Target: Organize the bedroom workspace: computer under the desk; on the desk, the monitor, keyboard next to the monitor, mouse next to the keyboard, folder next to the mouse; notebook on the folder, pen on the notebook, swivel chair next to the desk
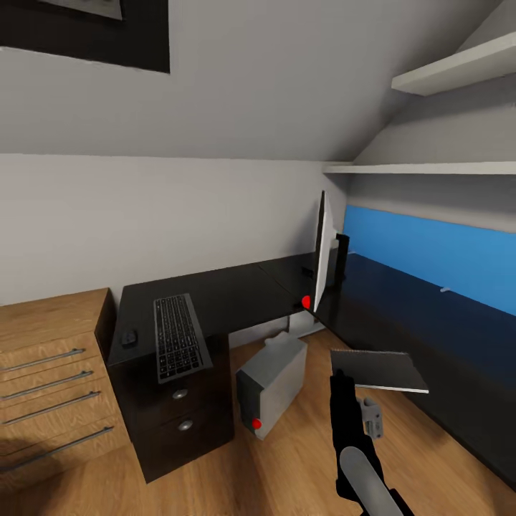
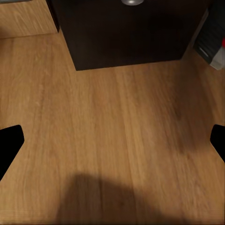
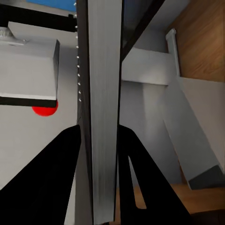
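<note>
Head view. The L-shaped black bench [image 1: 236, 290] ran along 2 walls. The keyboard [image 1: 179, 337] lay on its near-left wing, with the mouse [image 1: 129, 337] just beside it, toward the wooden cabinet [image 1: 50, 373]. The monitor [image 1: 324, 251] stood edge-on at the inner corner. The computer [image 1: 272, 383] sat on the floor [image 1: 287, 459] in the angle of the bench, next to the drawers [image 1: 183, 412]. The right gripper [image 1: 341, 378] pinched the grey notebook [image 1: 380, 370], which was held flat above the floor, close to the right wing.

Left wrist view. The left gripper [image 2: 112, 140] was spread wide over bare wooden floor; the drawer unit's base appeared beyond it.

Right wrist view. The notebook [image 3: 104, 108] appeared edge-on, clamped between 2 black fingers [image 3: 51, 178], with the computer [image 3: 28, 70] beyond.
</note>
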